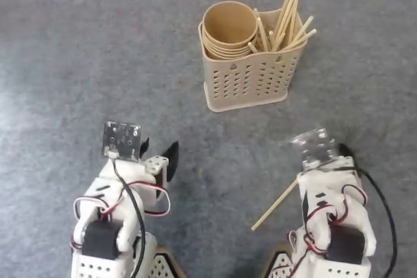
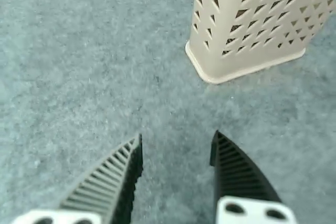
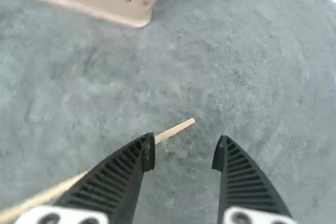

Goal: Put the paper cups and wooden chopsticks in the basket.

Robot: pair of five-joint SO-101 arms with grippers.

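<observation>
Nearly done, by my reading: the paper cups (image 1: pixel 229 27) and a bundle of chopsticks (image 1: pixel 283 24) stand in the basket (image 1: pixel 247 76). One stray chopstick (image 1: pixel 275 208) lies on the desk (image 1: pixel 65 63), well short of the basket. The high view shows me the basket's contents, while the right wrist view puts the stray's tip beside the right jaws. Left jaws and right jaws both gape, empty.

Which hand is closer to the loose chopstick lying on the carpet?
Right. The right hand hangs over the chopstick, one finger crossing it. The left hand sits over bare carpet on the other side, facing the basket.
</observation>
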